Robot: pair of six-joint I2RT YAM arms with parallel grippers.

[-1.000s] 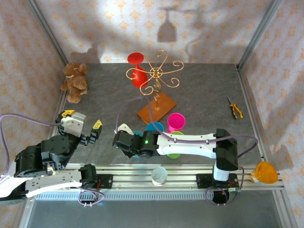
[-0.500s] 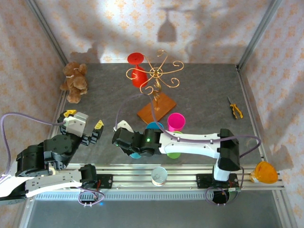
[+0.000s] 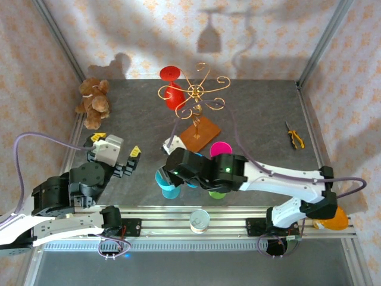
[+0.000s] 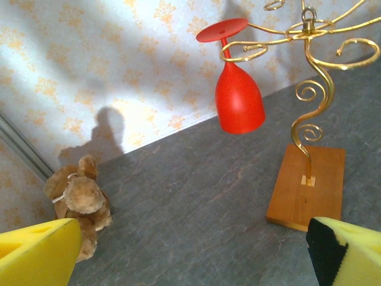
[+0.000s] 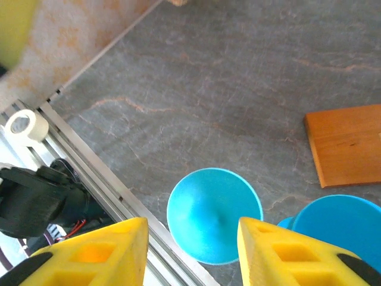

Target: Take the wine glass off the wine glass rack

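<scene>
Facing the wine glass (image 4: 239, 101) on the wine glass rack (image 4: 306, 190), left gripper (image 4: 193, 253) wide open, we judge the approach pending; next, grip its bowl, unhook.

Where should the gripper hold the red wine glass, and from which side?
Probably the bowl of the wine glass, from the side away from the post: it hangs upside down, foot caught on an arm of the wine glass rack.
</scene>
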